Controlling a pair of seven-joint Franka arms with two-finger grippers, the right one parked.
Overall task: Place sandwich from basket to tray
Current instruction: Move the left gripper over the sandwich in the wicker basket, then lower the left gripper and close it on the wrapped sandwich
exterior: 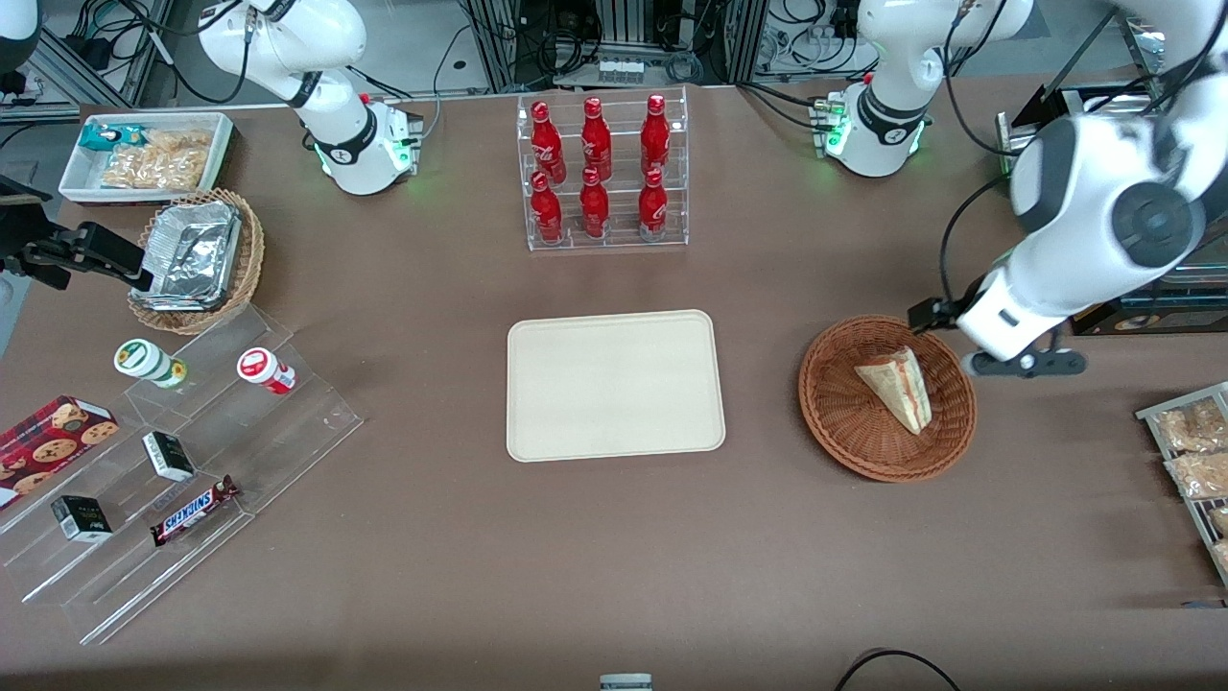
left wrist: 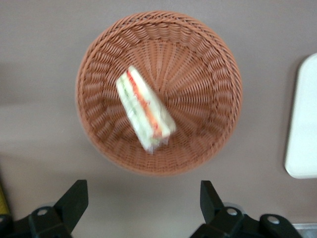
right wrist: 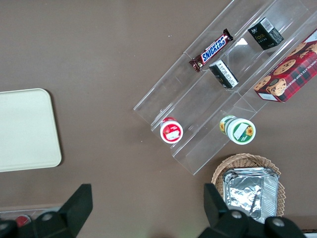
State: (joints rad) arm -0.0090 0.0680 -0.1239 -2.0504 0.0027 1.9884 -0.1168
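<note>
Wrist view shows my hand [left wrist: 138,208] spread wide and empty beside the basket [left wrist: 208,64], sandwich [left wrist: 144,109] lying inside it, tray [exterior: 614,384] bare: nothing moved yet.

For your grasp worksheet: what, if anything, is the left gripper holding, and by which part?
Nothing is held. The left gripper hangs open above the basket, with the wrapped sandwich lying untouched inside it.
</note>
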